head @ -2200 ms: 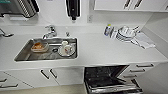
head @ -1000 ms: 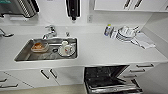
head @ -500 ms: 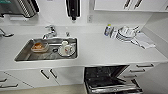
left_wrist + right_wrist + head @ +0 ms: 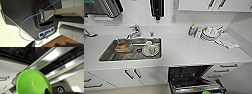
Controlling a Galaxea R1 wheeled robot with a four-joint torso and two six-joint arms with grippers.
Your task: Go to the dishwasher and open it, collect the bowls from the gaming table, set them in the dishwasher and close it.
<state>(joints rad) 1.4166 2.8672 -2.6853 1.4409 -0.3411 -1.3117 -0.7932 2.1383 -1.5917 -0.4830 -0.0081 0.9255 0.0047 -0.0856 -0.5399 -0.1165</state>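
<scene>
— One bright green round plastic bowl (image 4: 33, 82) sat in the right gripper (image 4: 48, 92), pinched at its rim. Where was it?
— Just over the open grey steel dishwasher's (image 4: 194, 78) door edge, below the white bench (image 4: 189, 52).
— And the left gripper?
— I could not tell.
</scene>
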